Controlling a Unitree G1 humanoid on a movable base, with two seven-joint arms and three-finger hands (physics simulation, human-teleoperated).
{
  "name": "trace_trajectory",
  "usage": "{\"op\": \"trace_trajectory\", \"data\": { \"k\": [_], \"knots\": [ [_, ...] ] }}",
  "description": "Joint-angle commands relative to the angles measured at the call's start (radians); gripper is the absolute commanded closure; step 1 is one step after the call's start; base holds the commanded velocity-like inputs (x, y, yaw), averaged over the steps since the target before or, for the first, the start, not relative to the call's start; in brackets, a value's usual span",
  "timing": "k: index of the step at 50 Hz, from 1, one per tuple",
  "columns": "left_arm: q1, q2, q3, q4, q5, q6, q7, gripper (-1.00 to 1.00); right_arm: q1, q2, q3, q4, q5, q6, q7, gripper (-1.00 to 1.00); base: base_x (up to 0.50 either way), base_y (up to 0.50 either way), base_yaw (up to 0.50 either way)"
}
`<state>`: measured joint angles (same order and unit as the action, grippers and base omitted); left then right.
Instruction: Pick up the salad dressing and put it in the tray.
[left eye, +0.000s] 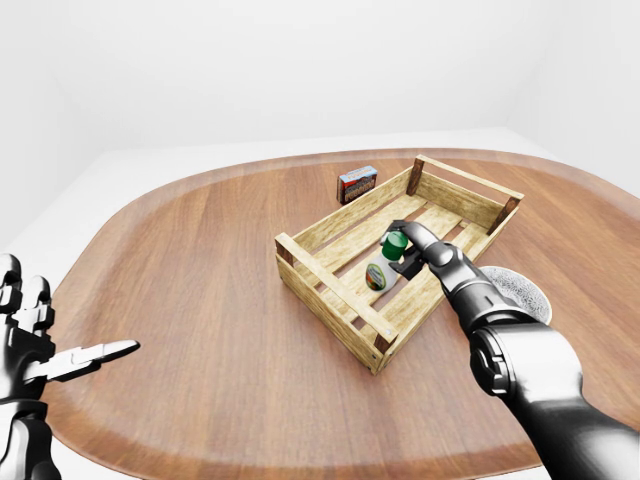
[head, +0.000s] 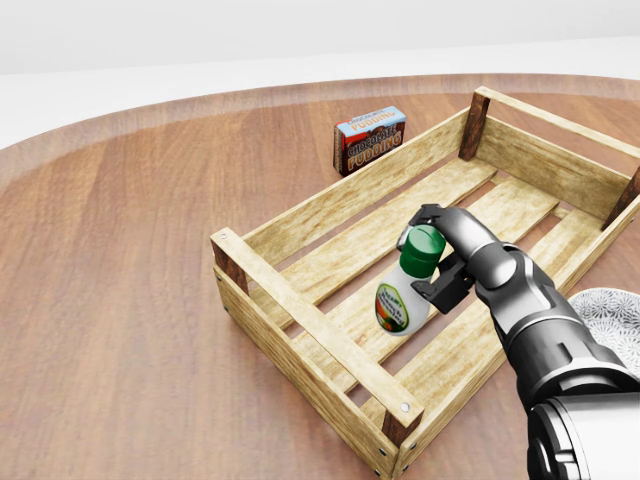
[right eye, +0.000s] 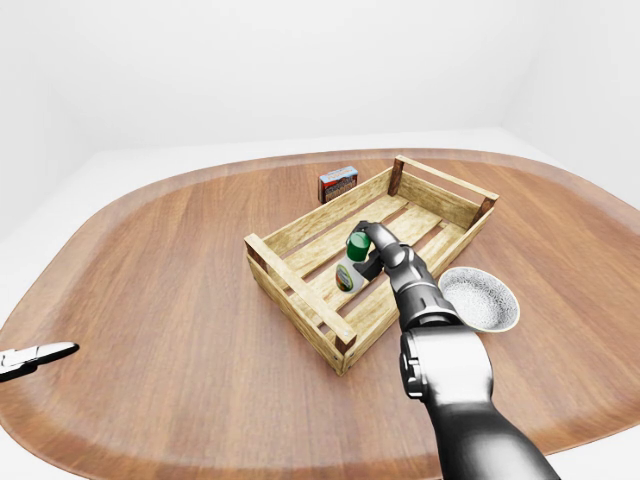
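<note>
Green-capped salad dressing bottle (head: 405, 288) leaning inside the wooden slatted tray (head: 300, 315), right hand (head: 441, 262) clamping fingers about its neck. Judging best: lowering until the base is resting on the slats just below, then parting fingers gently, avoiding a topple.

You see the bowl (head: 612, 312) cut by the head view's right edge; the bottle (head: 404, 297) label's print is too small to read; the left hand (left eye: 22, 335) is cropped.
</note>
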<state>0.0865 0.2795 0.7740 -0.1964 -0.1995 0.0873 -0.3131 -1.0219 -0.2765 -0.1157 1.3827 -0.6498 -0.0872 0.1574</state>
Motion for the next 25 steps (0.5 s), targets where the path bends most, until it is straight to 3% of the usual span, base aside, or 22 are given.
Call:
{"op": "trace_trajectory", "data": {
  "k": [1,25],
  "knots": [
    [0.001,-0.003,-0.004,0.001,0.001,0.000,0.001,-1.00,-0.006,-0.003,-0.025,-0.008,-0.011,0.000,-0.025,1.00,0.00,0.00,0.00],
    [0.004,-0.015,-0.016,-0.022,0.007,0.000,0.002,-1.00,-0.003,-0.012,-0.028,-0.008,-0.017,0.000,-0.028,1.00,0.00,0.00,0.00]
  ]
}}
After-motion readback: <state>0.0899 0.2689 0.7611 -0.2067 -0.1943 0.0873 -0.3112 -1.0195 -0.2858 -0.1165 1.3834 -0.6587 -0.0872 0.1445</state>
